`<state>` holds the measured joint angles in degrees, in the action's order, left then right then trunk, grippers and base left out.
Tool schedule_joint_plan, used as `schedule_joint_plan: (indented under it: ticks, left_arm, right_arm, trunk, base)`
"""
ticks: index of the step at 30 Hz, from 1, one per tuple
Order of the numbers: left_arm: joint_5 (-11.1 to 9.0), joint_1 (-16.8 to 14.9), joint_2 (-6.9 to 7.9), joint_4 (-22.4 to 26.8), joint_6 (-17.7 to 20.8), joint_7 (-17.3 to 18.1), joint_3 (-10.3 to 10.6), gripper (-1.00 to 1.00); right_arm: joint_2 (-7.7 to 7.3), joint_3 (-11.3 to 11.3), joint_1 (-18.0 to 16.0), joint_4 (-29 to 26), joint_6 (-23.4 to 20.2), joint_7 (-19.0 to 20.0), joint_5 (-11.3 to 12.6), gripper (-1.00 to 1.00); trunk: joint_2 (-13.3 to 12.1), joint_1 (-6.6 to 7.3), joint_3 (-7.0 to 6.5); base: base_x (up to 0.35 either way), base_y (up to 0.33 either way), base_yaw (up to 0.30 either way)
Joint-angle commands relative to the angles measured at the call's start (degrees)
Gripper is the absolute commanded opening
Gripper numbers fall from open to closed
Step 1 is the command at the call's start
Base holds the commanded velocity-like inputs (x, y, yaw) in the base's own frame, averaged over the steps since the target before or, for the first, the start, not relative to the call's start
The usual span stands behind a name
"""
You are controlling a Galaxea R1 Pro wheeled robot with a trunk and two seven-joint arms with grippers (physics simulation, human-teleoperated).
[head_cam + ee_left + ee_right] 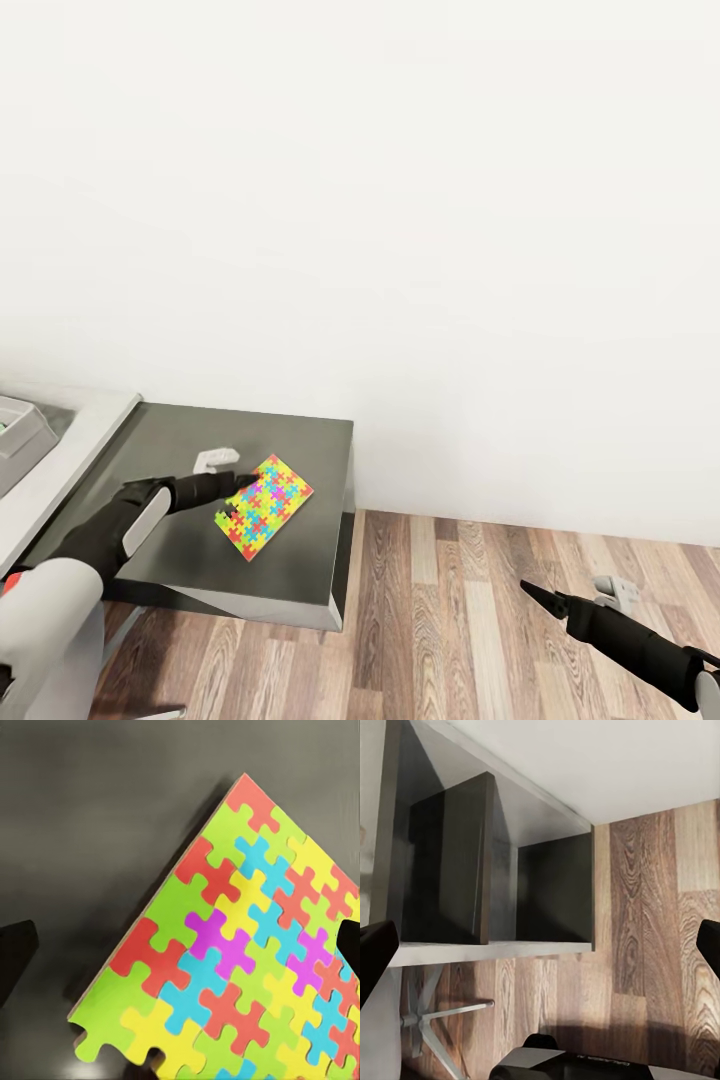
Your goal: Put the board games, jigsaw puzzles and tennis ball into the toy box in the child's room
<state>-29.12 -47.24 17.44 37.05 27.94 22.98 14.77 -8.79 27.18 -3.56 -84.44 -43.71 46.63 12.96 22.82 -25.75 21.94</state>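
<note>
**Left claw over the puzzle, right claw idle above the floor**

Nearest: right claw (545, 597) hangs low at the right over the wood floor (450, 600), well apart from the tabletop. Its black tips look close together in the head view, but the right wrist view shows one at each edge with a gap between, so it reads released, nothing in it. That same view looks at the tabletop's dark side panels (457, 855), the floor planks and a light chair base (435, 1020).

Left arm reaches in from the lower left across the dark grey tabletop (300, 440). Left claw (243, 490) is at the near-left edge of the puzzle (263, 506). Left wrist view: fingers (15, 952) spread wide, one tip on each side, the puzzle (225, 967) between them. Released, not clamping anything. Can't tell whether the tips touch the board.

The puzzle lies flat on the tabletop, roughly mid-surface, turned at an angle. Bright multicolour pieces; one corner shows missing pieces along the edge.

Just beyond the left claw: a small white part of the left arm's own gripper.

Far left: a lighter grey surface (60, 450) abuts the tabletop, with a grey box-like thing (20, 430) cut off at the edge.

Behind it all, a plain white wall (400, 200).
</note>
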Motion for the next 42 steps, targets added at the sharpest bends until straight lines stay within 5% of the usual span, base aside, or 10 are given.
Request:
schedule_joint_plan:
  ticks: [1, 32, 42]
  left_arm:
    - [-0.39, -0.05, 0.04, -0.21, 0.0, -0.06, 0.2, 1.0]
    - [-0.27, -0.05, -0.19, -3.08, -1.55, 3.25, 0.17, 1.0]
    - [-0.16, -0.05, -1.61, -3.06, -1.54, 4.33, 0.27, 1.0]
  right_arm:
    - [0.0, 0.05, -0.04, -0.02, -0.32, 0.13, 0.14, 1.0]
    - [0.0, 0.13, -0.03, -0.02, -0.32, 0.8, 0.06, 1.0]
    - [-0.08, 0.29, -0.03, -0.03, -0.32, 1.15, 0.05, 1.0]
  trunk:
    - [0.1, -0.03, 0.09]
    - [0.1, -0.03, 0.09]
    - [0.1, -0.03, 0.09]
  base:
    - [0.0, 0.0, 0.0]
    - [0.0, 0.0, 0.0]
    - [0.0, 0.0, 0.0]
